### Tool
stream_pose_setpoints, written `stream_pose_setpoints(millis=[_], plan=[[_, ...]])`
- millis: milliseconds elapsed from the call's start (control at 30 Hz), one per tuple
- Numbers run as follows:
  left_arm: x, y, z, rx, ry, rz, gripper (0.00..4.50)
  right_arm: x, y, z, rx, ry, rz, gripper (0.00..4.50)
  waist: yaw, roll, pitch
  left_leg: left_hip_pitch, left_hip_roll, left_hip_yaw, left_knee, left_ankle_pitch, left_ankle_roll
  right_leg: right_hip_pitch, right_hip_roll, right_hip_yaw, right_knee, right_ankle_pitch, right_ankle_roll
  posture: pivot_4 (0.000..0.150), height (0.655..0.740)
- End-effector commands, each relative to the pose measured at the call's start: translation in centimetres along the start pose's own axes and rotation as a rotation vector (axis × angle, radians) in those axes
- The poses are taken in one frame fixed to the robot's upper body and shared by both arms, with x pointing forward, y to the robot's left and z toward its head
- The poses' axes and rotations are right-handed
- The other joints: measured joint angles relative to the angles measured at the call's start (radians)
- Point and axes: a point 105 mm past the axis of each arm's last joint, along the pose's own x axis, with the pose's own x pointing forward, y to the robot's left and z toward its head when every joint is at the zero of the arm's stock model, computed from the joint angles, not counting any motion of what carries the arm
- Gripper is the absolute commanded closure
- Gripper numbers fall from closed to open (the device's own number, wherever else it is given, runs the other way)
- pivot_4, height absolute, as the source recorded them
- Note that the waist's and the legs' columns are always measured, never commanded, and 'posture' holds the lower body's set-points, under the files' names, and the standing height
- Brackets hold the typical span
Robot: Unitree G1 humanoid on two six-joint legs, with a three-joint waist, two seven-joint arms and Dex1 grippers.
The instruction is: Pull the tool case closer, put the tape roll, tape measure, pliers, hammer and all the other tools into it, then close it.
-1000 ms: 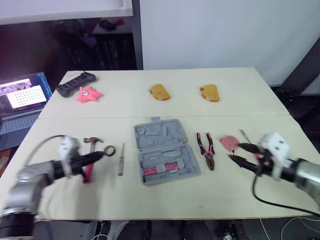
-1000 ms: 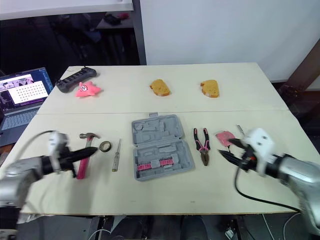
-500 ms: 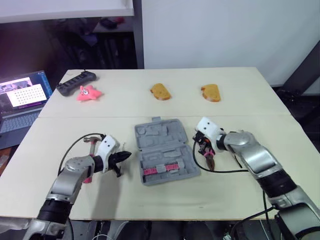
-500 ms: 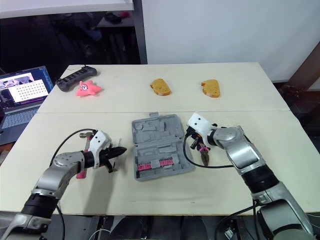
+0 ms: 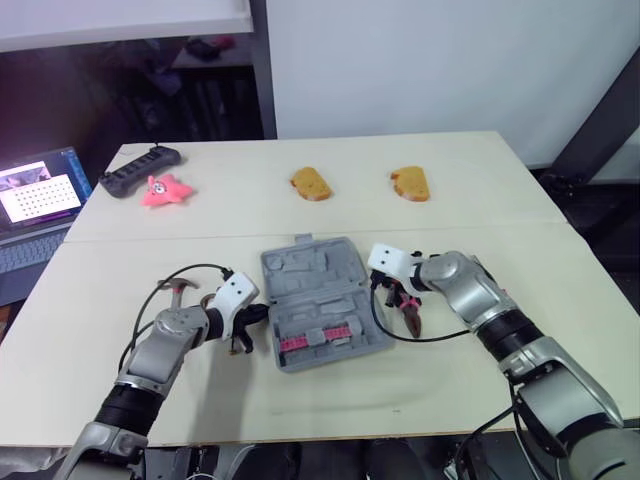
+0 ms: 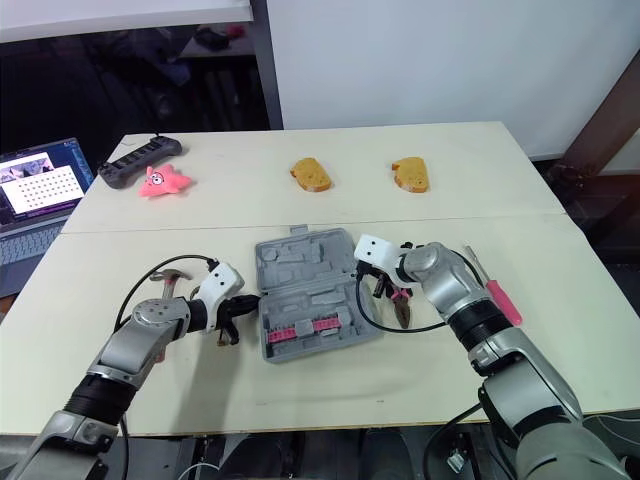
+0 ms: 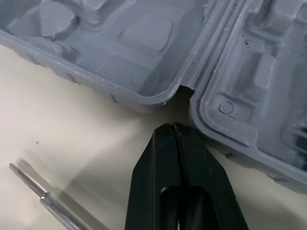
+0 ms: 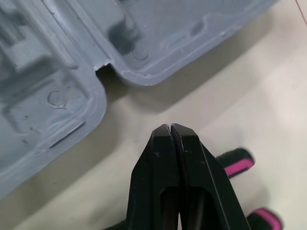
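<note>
The grey tool case lies open and flat on the table, with pink-marked pieces in its near half. My left gripper is shut and empty, its tip just off the hinge notch on the case's left edge. My right gripper is also shut and empty, its tip close to the notch on the right edge. The pink-handled pliers lie just right of that gripper. A hammer sits behind my left arm. A thin screwdriver lies beside the left gripper.
A pink-handled screwdriver lies at the right. At the back of the table are two yellow sponge-like pieces, a pink star toy and a black controller. A laptop stands off the table's left side.
Both arms have swung in from the table's sides and now sit against the case's left and right edges. The camera has shifted slightly.
</note>
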Motion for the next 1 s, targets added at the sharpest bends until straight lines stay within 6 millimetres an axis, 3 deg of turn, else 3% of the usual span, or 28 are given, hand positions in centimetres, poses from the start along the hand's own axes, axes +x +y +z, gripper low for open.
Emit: stream_pose_setpoints(millis=[33,167,367,500,600,867,1000], plan=[[0.6,-0.4,0.6,0.036,-0.002,-0.022,4.50,0.9,1.3,0.9,-0.054,-0.012,0.067,4.43,0.000,0.000,0.000,0.000,0.000,0.000,0.000,0.000,0.000,0.000,0.000,0.000,0.000,0.000,0.000,0.150,0.7219],[1.0,-0.6,0.5,0.054,0.010,-0.046,4.50,1.0,3.3,1.7,-0.083,-0.030,0.158,4.43,0.000,0.000,-0.001,0.000,0.000,0.000,0.000,0.000,0.000,0.000,0.000,0.000,0.000,0.000,0.000,0.150,0.7219],[1.0,-0.4,0.4,0.068,0.015,-0.063,4.50,0.4,4.5,1.7,-0.063,-0.026,0.181,4.43,0.002,0.000,-0.001,0.000,0.000,-0.001,0.000,0.000,0.000,0.000,0.000,0.000,0.000,0.000,0.000,0.150,0.7219],[0.6,-1.6,-0.1,0.088,0.021,-0.130,4.50,-0.4,6.0,2.6,-0.041,-0.062,0.213,4.43,0.001,0.000,-0.001,0.000,0.000,-0.001,0.000,0.000,0.000,0.000,0.000,0.000,0.000,0.000,0.000,0.150,0.7219],[-0.2,-2.3,-0.2,0.076,0.014,-0.161,4.50,-1.4,7.2,2.9,-0.038,-0.067,0.228,4.43,-0.001,0.000,-0.001,0.000,0.000,0.000,-0.001,0.000,0.000,-0.001,0.000,0.000,0.000,0.000,0.000,0.150,0.7219],[-4.1,-5.2,-3.1,0.055,0.094,-0.218,4.50,-4.5,12.6,2.3,0.062,-0.041,0.287,4.43,0.003,0.001,-0.001,-0.001,0.001,0.000,-0.002,-0.002,0.004,-0.003,0.000,0.001,0.000,0.000,0.000,0.150,0.7219],[-4.7,-6.1,-4.0,0.043,0.125,-0.222,4.50,-5.3,13.8,2.0,0.127,-0.027,0.272,4.43,0.007,0.001,-0.001,-0.001,0.001,0.000,-0.002,-0.004,0.007,-0.002,0.000,0.001,0.000,0.000,0.000,0.150,0.7219]])
